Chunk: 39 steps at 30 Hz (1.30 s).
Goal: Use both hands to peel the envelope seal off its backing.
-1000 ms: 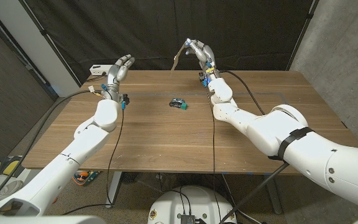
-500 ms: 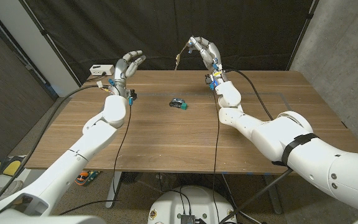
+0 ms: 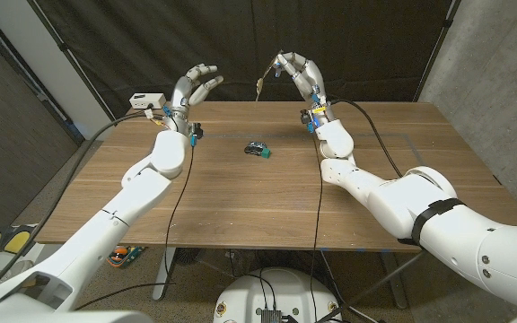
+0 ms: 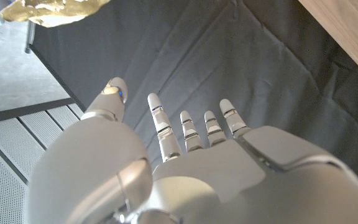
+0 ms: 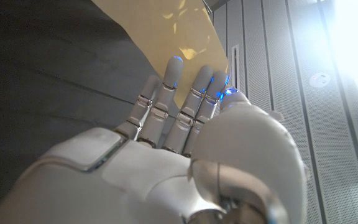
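The envelope (image 3: 260, 82) hangs above the table's (image 3: 240, 193) far edge, pinched at its top in my right hand (image 3: 296, 72), the sheet lying against the fingertips (image 5: 173, 65). My left hand (image 3: 192, 89) is raised nearby, fingers spread, holding nothing, apart from the envelope.

A: The envelope (image 5: 173, 34) is tan-yellow; the right hand (image 3: 299, 74) silver-grey with blue lights at its fingertips (image 5: 174, 62).

B: The left hand (image 3: 191, 90) is silver-grey too. The table (image 3: 240, 193) is brown woodgrain, the curtain (image 3: 240, 45) black, the small box (image 3: 147, 100) white.
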Available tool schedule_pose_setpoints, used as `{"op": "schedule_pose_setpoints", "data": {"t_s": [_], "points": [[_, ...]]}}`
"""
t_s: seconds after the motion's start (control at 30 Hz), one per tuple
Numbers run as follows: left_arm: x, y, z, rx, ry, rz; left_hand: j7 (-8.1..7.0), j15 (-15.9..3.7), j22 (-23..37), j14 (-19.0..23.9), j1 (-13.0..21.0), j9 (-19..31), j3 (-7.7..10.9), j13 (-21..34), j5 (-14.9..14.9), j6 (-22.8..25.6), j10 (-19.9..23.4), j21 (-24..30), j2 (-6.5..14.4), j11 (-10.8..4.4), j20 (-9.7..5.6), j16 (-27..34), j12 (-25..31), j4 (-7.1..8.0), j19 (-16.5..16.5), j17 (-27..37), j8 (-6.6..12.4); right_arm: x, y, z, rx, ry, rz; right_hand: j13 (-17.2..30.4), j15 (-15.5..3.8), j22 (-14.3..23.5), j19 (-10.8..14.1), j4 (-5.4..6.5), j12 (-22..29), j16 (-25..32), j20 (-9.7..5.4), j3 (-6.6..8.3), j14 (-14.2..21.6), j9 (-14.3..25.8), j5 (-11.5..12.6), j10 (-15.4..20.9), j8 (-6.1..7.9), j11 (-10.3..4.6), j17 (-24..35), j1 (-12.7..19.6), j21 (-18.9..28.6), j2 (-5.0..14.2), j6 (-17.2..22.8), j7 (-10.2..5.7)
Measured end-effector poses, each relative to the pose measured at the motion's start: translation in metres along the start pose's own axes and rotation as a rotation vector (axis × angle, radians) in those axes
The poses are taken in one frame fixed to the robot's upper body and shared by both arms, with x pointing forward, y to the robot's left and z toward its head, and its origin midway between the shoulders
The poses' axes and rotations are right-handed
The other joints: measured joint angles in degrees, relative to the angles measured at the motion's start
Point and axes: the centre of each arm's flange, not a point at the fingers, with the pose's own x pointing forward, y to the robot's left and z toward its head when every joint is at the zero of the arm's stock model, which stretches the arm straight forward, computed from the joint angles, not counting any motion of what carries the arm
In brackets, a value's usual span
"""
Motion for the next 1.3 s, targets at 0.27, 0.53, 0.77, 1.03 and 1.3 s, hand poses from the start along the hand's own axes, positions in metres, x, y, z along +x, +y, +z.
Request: {"op": "schedule_pose_setpoints", "data": {"t_s": [0.27, 0.53, 0.77, 1.03, 1.3], "points": [[0.013, -0.001, 0.003, -0.026, -0.027, -0.149, 0.33, 0.72, 0.14, -0.72, 1.79, 0.00, 0.07, 0.11, 0.03, 3.16, -0.30, -0.45, 1.33, -0.30, 0.00, 0.00, -0.46, 0.26, 0.00, 0.27, 1.12, -0.004, 0.000, 0.006, -0.022, -0.031, 0.021, 0.53, 0.00, -0.25, 0.00, -0.01, 0.00, -0.44, 0.00, -0.01, 0.00, -0.31, -0.20, 0.00, 0.41, 0.01, 0.53, 0.00, 0.85, 0.00, -0.11, -0.10], [0.019, -0.003, 0.009, 0.010, -0.057, -0.244, 2.22, 1.33, 0.14, -1.33, 2.68, 1.13, -1.08, 0.16, 0.03, 5.67, -0.91, -0.88, 0.45, 0.31, 0.60, 0.00, -0.99, 0.70, -0.03, 0.27, 3.20, -0.004, 0.003, 0.008, -0.033, -0.040, 0.039, 0.67, 0.00, -0.52, -0.61, -0.19, 0.00, -0.44, 0.00, 0.16, 0.00, -0.31, -0.64, 0.19, 0.63, 0.19, 0.80, 0.01, 1.49, -0.01, -0.10, -0.10], [0.022, -0.006, 0.014, 0.054, -0.078, -0.298, 2.24, 1.64, 0.14, -1.65, 3.06, 2.26, -1.53, 0.37, 0.03, 5.67, -1.74, -1.33, 0.06, 0.31, 0.60, 0.00, -1.42, 0.72, -0.03, 0.53, 4.08, -0.004, 0.006, 0.011, -0.043, -0.053, 0.057, 1.03, 0.00, -0.52, -1.44, -0.20, -0.46, -0.92, 0.00, 0.16, 0.00, -0.51, -0.69, 0.36, 1.02, 0.05, 1.12, 0.01, 2.17, -0.01, -0.10, -0.10], [0.024, -0.009, 0.017, 0.076, -0.098, -0.326, 0.81, 1.64, 0.14, -1.64, 4.18, 3.26, -1.53, 0.37, 0.03, 7.10, -1.42, -1.33, 0.27, -0.01, 0.59, 0.00, -1.42, 0.72, -0.03, 0.53, 5.78, -0.002, 0.011, 0.014, -0.055, -0.072, 0.075, 1.05, 0.00, -0.78, -1.97, -0.20, -0.61, -1.33, 0.08, 0.16, 0.00, -0.77, -0.87, 0.72, 1.07, 0.26, 1.32, 0.09, 3.04, -0.09, -0.09, -0.09], [0.026, -0.013, 0.020, 0.093, -0.119, -0.373, 0.39, 1.64, 0.13, -1.64, 5.03, 3.88, -2.00, 0.63, 0.03, 7.52, -1.42, -1.33, 0.06, -0.01, 0.75, 0.00, -1.62, 0.73, 0.12, 0.53, 6.74, 0.002, 0.016, 0.017, -0.063, -0.087, 0.083, 1.05, -0.21, -1.04, -2.36, -0.20, -0.89, -1.88, 0.32, 0.16, 0.22, -0.97, -0.90, 1.04, 1.07, -0.01, 1.59, 0.09, 3.76, -0.09, -0.09, -0.09]]}}
